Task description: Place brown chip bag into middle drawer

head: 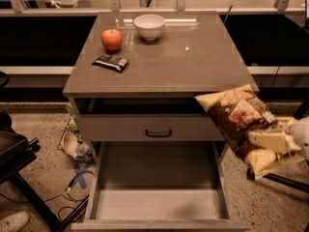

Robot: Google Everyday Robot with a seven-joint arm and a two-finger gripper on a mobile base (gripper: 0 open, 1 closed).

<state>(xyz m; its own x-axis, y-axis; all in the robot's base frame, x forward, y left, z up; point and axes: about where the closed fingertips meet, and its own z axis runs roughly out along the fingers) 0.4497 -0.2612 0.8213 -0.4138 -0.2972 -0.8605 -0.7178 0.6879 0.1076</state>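
Brown chip bag [239,122] held in the air at right-centre of the frame, beside the pulled-out middle drawer [159,204].
Drawer is open at bottom centre. The bag hangs tilted above and right of it, not inside, its upper corner by the cabinet's right front edge. Gripper [264,138] is at the right edge, fingers clamped on the bag. Behind is a front panel [120,128] with a black handle [159,133]. Further back, on the bench [193,66], sit a black wrapper [111,62], an apple [111,39] and a white bowl [149,26], upper left.
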